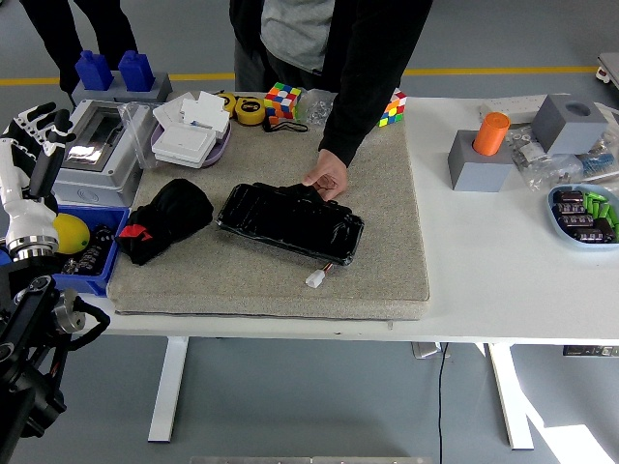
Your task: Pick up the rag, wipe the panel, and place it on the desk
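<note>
The black rag (166, 219) with a red tag lies crumpled on the grey mat (387, 251), left of the black panel (290, 221). A person at the far side rests one hand (327, 178) on the panel's far edge. My left hand (35, 145) is raised at the far left edge, off the mat, its fingers spread and holding nothing. It stands well apart from the rag. My right arm does not show.
A grey electrical box (102, 145) and a blue bin (82, 253) with a yellow object sit beside my left hand. A tray of white parts (191, 130), cubes (282, 101), grey blocks (484, 159) and a parts bowl (584, 213) stand around the mat.
</note>
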Tool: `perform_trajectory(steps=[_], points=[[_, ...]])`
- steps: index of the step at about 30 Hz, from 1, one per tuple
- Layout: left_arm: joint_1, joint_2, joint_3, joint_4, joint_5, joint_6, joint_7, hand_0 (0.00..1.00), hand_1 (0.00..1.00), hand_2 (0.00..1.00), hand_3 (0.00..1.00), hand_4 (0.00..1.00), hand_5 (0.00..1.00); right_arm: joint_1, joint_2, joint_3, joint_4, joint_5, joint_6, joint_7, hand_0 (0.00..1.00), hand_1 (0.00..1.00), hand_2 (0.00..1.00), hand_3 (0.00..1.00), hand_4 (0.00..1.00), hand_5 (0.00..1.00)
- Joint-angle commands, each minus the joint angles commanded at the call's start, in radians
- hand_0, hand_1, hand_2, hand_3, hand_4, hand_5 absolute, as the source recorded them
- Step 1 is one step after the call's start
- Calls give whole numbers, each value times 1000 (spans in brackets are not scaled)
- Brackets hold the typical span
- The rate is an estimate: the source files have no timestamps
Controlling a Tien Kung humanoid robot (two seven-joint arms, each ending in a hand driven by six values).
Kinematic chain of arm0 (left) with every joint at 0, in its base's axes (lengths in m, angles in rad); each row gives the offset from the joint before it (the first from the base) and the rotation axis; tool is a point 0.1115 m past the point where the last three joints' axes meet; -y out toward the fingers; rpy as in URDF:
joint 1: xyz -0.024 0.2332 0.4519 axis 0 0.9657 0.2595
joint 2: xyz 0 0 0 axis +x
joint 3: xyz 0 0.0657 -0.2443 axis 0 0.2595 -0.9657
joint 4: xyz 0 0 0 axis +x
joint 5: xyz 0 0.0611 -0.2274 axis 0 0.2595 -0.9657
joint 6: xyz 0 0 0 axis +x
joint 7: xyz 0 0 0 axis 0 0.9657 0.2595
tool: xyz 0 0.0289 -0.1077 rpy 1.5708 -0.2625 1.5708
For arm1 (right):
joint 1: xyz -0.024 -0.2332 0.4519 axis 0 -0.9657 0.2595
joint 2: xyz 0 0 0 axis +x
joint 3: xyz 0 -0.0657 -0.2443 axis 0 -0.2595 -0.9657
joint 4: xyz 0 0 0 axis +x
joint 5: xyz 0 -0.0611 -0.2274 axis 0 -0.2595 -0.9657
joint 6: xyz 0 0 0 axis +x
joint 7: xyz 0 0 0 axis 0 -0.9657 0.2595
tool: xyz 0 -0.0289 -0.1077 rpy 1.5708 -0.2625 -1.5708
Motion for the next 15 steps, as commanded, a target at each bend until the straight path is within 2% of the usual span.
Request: perform_trajectory(steps=[15], points=[[19,8,-20,-29,4,-6,20,512,564,578,593,926,298,26,-12,-7,-20,-5,-4,-3,599,577,515,524,971,404]])
